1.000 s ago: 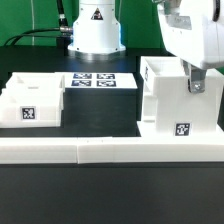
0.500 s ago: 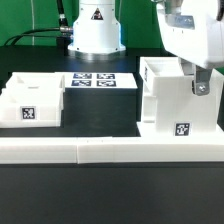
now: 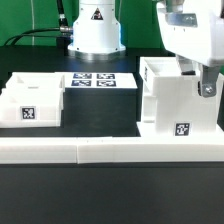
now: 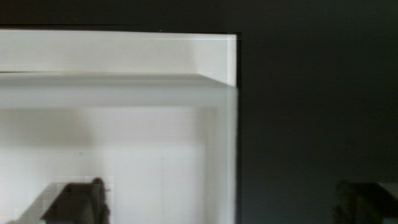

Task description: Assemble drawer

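Note:
The drawer's tall white housing (image 3: 170, 100) stands at the exterior view's right, with a square tag on its front. A low white tray (image 3: 32, 100) with a tag lies at the left. My gripper (image 3: 206, 86) hangs over the housing's right side, near its top edge. In the wrist view the housing (image 4: 125, 130) fills the pale part of the picture. My gripper (image 4: 222, 205) is open and empty. One dark finger (image 4: 80, 203) is over the housing and the other (image 4: 368, 203) is over the dark table, so the housing's side edge lies between them.
The marker board (image 3: 100, 80) lies flat behind the middle. A long low white L-shaped bar (image 3: 100, 150) runs along the front, and the housing stands against it. The robot's base (image 3: 93, 30) stands at the back, with cables to its left.
My gripper has shifted a little toward the exterior view's right, along the housing's top. The housing and tray have not moved.

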Controlling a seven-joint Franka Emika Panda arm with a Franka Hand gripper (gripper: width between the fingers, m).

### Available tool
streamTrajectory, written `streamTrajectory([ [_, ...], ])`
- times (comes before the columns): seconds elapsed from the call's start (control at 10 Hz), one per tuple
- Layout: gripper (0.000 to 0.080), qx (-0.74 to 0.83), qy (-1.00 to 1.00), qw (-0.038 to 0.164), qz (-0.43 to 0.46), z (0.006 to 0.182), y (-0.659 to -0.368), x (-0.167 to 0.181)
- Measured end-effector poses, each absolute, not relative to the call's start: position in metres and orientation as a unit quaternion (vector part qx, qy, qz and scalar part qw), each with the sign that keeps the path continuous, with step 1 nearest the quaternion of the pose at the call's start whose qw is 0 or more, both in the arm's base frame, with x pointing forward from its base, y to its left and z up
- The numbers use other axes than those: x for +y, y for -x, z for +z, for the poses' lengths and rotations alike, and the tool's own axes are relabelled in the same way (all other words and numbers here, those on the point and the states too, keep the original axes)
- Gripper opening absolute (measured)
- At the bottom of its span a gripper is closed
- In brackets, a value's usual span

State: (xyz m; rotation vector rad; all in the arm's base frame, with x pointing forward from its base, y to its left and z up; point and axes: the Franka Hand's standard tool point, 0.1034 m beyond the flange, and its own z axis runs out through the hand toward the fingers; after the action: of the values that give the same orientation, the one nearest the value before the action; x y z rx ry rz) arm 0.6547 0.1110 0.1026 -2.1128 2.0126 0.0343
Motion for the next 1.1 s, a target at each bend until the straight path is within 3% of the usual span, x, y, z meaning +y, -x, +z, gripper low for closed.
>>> streamTrajectory([
  [0.4,0.0649,0.587,0.802,0.114,0.011,0.138,-0.628,0.116],
  [0.7,0.0649,0.504,0.857,0.111,0.002,0.134,-0.627,0.115],
  [0.9,0.0649,0.363,0.928,0.082,0.015,0.133,-0.613,0.104],
  [1.1,0.0649,0.278,0.957,0.080,0.008,0.135,-0.613,0.093],
])
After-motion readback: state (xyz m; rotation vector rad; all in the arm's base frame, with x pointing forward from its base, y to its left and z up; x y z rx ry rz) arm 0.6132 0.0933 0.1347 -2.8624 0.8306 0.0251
